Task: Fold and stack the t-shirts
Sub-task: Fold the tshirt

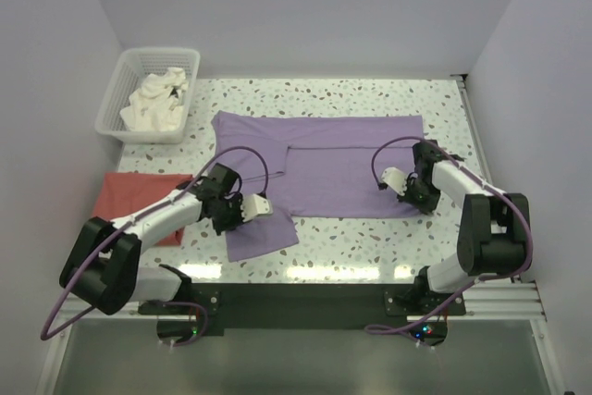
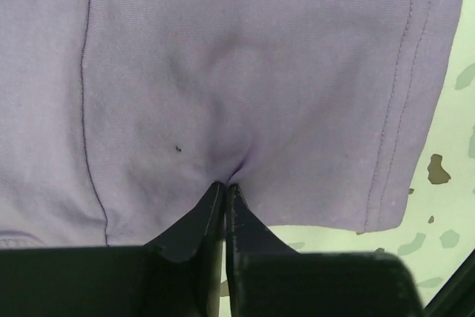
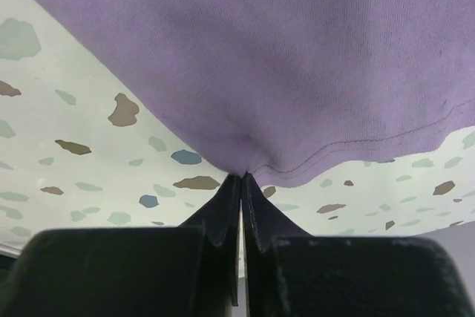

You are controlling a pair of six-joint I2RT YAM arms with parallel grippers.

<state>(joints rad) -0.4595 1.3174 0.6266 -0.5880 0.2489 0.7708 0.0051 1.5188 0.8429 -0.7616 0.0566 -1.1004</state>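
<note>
Left end effector [image 2: 225, 185] and right end effector [image 3: 241, 177] clamp the purple shirt [image 1: 351, 154]; thin pinches, we judge, may slip when lifted.

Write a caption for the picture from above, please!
The left gripper and right gripper pinch the purple t-shirt on the speckled table; red t-shirt and white basket sit left.

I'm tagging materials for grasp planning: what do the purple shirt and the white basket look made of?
The purple shirt: soft matte knit cloth, from fine weave, stitched hems and puckering. The white basket: probably moulded plastic, given its lattice walls.
</note>
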